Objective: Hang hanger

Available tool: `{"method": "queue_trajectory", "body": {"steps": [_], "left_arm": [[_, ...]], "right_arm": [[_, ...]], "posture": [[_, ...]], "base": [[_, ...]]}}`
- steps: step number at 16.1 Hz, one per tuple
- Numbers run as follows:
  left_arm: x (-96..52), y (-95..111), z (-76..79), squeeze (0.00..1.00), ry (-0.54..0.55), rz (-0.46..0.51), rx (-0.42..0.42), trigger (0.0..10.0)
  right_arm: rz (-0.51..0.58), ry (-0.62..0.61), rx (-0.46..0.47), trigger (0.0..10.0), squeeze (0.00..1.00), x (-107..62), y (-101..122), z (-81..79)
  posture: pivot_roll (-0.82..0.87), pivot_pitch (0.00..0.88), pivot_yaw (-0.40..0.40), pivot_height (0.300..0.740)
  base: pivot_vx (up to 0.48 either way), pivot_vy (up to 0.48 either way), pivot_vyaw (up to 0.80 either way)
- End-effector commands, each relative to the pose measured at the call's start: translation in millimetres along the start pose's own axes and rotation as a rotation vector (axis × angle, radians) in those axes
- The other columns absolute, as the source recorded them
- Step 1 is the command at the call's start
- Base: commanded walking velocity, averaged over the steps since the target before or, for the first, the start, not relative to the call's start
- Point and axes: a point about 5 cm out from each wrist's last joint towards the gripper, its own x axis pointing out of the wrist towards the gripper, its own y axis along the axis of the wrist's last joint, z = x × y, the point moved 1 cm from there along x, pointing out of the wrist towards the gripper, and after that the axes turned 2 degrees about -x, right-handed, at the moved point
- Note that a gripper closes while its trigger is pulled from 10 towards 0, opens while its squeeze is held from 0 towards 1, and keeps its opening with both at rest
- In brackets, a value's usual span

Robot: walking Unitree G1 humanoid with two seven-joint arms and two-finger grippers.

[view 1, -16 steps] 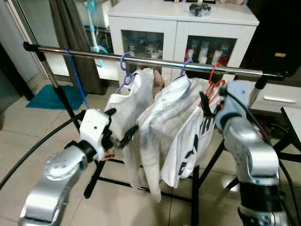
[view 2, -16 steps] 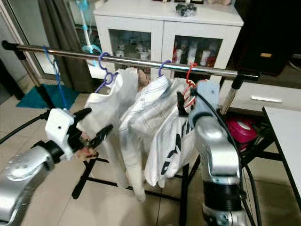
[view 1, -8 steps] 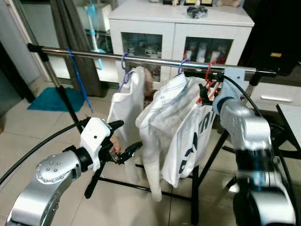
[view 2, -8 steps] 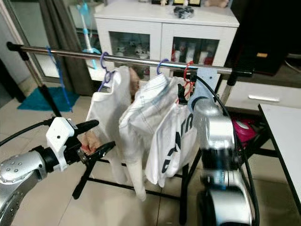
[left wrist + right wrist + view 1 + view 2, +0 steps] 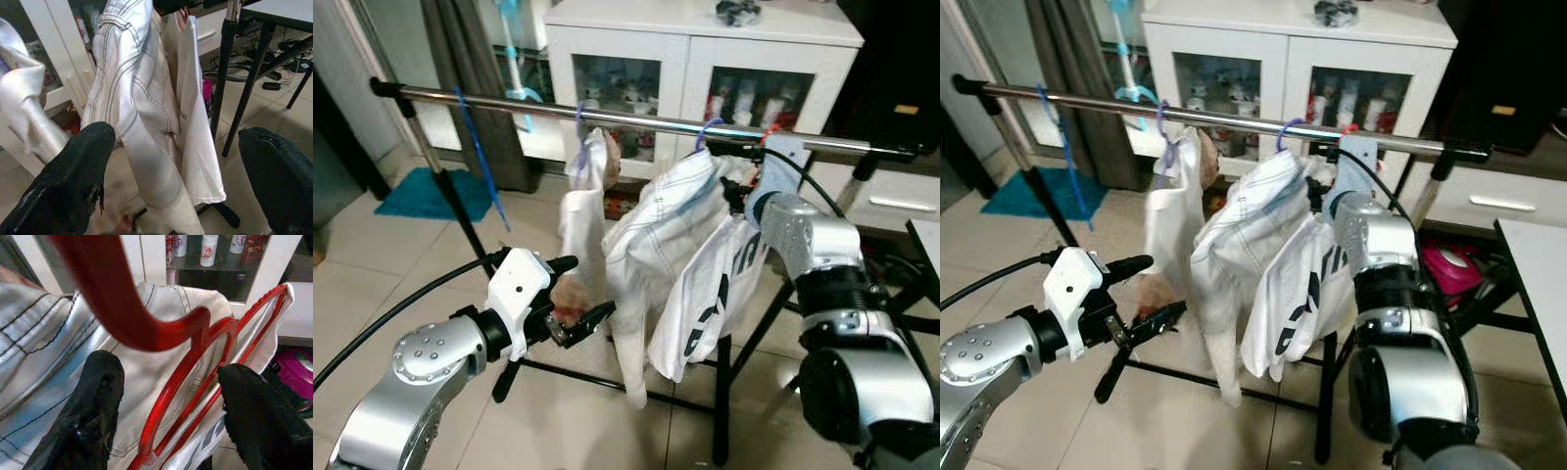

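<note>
A silver rail (image 5: pixel 636 119) carries three white garments: a shirt (image 5: pixel 579 220) on a purple hanger (image 5: pixel 580 119), a striped one (image 5: pixel 666 211), and a shirt with black lettering (image 5: pixel 720 294). My right gripper (image 5: pixel 741 193) is up just under the rail at the lettered shirt's neck. In the right wrist view its fingers (image 5: pixel 98 401) stand open, one on each side of the red hanger (image 5: pixel 195 333), whose hook curves close to the camera. My left gripper (image 5: pixel 584 288) is open and holds nothing, low down beside the left shirt's hem.
The rack stands on black crossed legs (image 5: pixel 724 392) on a tiled floor. Behind it is a white glass-door cabinet (image 5: pixel 705 44). A blue hanger (image 5: pixel 478 157) hangs from the rail's left end. A teal mat (image 5: pixel 421 191), a dark curtain (image 5: pixel 475 108) and a table (image 5: pixel 928 235) flank the rack.
My right gripper has come down a little at the red hanger, just under the rail. My left gripper has shifted a little, still beside the left shirt. The camera has shifted too.
</note>
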Motion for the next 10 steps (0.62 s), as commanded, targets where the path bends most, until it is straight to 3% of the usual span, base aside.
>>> {"method": "queue_trajectory", "body": {"steps": [1,2,3,4,10], "left_arm": [[-1.6,2.4,0.7,0.0,-0.004,0.0,0.011,10.0],[-1.3,2.5,0.3,0.0,-0.002,-0.001,0.013,10.0],[-0.5,2.8,-0.1,0.0,-0.001,0.0,0.013,10.0],[0.7,3.0,0.3,0.0,-0.003,0.0,0.011,10.0],[3.1,2.4,0.7,0.0,-0.015,-0.001,0.007,10.0]], "right_arm": [[-0.009,-0.013,0.013,2.9,0.0,0.5,3.8,2.7],[-0.013,-0.016,0.029,2.1,0.0,0.9,3.5,3.6],[-0.014,-0.021,0.059,0.4,0.0,1.5,4.2,5.2],[-0.003,-0.028,0.071,0.0,0.0,1.3,6.9,6.8],[0.001,-0.045,0.068,0.0,0.0,-1.4,-0.2,10.0]], "posture": [[-0.11,0.0,0.006,0.74],[-0.11,0.0,0.007,0.74],[-0.11,0.0,0.009,0.74],[-0.12,0.0,0.013,0.74],[-0.13,0.0,0.023,0.74]], "base": [[0.0,0.0,0.0],[0.0,0.0,0.0],[0.0,0.0,0.0],[0.0,0.0,0.0],[0.0,0.0,0.0]]}}
